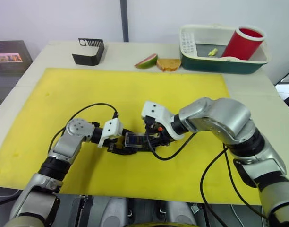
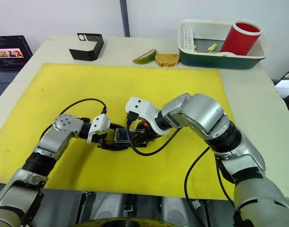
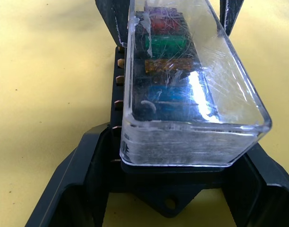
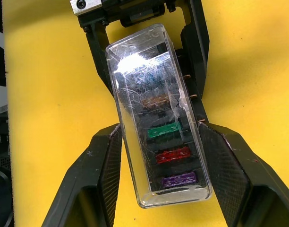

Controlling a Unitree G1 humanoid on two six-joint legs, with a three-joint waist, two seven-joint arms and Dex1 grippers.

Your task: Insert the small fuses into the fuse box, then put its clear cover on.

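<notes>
While scratched, clear cover [image 4: 158, 118] caps ribbed black fuse box [image 3: 117, 90], coloured fuses [image 4: 173, 153] inside

The fuse box [image 1: 134, 142] lay on the mat [image 1: 88, 94] near its middle, between the left pincer [image 1: 120, 145] and right pincer [image 1: 151, 139]. The clear cover [image 4: 156, 113] sat on it, over the small fuses [image 4: 165, 142]. Behind the mat, on the surface [image 1: 121, 54], stood a slotted stand [image 1: 89, 51] to the left and a tub [image 1: 220, 47] to the right.

Purple, red, green, amber and blue small fuses [image 4: 169, 142] are showing through the scratched clear cover [image 4: 156, 85] over the black fuse box [image 3: 117, 85] — all sitting on a plain yellow mat [image 1: 64, 94], black fingers [image 4: 104, 165] flanking.
</notes>
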